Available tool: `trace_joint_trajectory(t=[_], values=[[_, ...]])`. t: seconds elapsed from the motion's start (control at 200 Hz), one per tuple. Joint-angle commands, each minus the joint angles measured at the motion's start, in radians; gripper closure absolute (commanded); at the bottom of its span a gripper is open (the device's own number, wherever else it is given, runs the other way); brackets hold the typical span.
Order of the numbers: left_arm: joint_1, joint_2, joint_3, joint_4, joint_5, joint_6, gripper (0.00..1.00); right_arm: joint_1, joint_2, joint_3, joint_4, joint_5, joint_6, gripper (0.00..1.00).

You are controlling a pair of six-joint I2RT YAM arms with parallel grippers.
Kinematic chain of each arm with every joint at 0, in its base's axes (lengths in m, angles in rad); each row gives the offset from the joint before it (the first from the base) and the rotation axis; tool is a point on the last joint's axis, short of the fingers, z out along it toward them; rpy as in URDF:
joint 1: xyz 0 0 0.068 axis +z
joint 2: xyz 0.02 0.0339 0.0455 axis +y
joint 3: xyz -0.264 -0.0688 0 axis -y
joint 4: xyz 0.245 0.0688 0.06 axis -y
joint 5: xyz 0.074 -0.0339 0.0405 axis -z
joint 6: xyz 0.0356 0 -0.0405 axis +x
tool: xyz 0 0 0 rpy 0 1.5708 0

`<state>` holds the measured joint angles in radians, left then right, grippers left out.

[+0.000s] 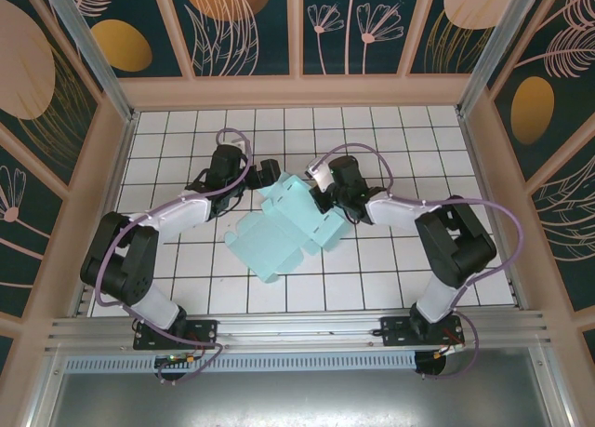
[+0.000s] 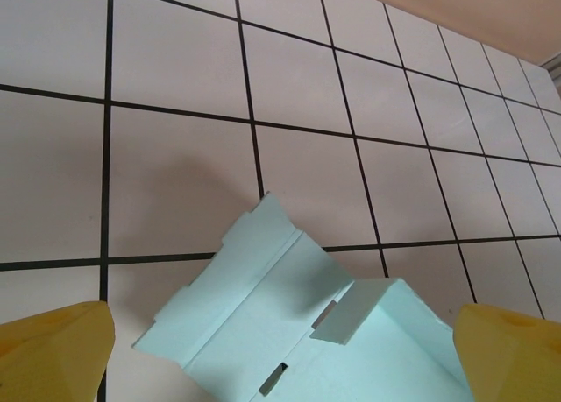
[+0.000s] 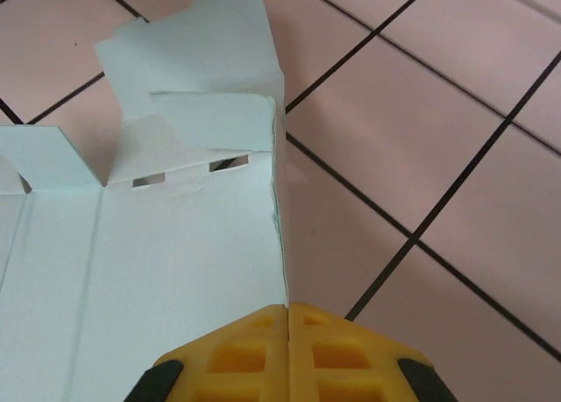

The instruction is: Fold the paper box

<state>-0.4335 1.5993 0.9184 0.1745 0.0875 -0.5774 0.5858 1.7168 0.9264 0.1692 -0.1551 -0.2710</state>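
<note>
Mid-table, paper box [image 1: 288, 230] lies diagonally; left gripper [image 1: 267, 174] wide, right gripper [image 3: 287, 316] pinches it.

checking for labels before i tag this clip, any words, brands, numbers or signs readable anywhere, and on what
No readable text in these views.
paper box: plain mint card with creases and slots, no print.
left gripper and right gripper: no marks to read.
tiled table: black grid lines, no writing.
wall panels: flower and leaf drawings, no words.
small board by the left arm's base: too small to read.
</note>
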Motion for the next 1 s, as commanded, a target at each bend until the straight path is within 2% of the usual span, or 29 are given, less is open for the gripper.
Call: trace_joint_trajectory(t=[0.0,0.13,0.16,0.32,0.51,0.671,0.821,0.991], values=[[0.004,-0.034,-0.018,-0.023,-0.024,0.028,0.01,-0.033,0.052,0.054,-0.061,-0.079,0.041,0.95],[0.005,-0.032,-0.015,-0.031,-0.025,0.040,0.01,-0.033,0.080,0.075,-0.089,-0.089,0.044,0.86],[0.004,-0.032,-0.015,-0.032,-0.025,0.043,0.01,-0.064,0.086,0.079,-0.097,-0.089,0.044,0.84],[0.005,-0.030,-0.010,-0.039,-0.025,0.051,0.01,-0.084,0.107,0.091,-0.148,-0.057,0.027,0.73],[0.004,-0.026,-0.007,-0.041,-0.025,0.056,0.01,-0.086,0.078,0.060,-0.165,-0.080,0.003,0.69],[0.005,-0.025,0.000,-0.043,-0.018,0.057,0.02,-0.101,0.095,0.076,-0.222,-0.113,0.011,0.54],[0.004,-0.027,0.004,-0.050,-0.017,0.062,0.01,-0.100,0.116,0.096,-0.242,-0.126,0.007,0.54],[0.005,-0.027,0.007,-0.053,-0.014,0.064,0.01,-0.099,0.133,0.119,-0.255,-0.131,-0.010,0.63]])
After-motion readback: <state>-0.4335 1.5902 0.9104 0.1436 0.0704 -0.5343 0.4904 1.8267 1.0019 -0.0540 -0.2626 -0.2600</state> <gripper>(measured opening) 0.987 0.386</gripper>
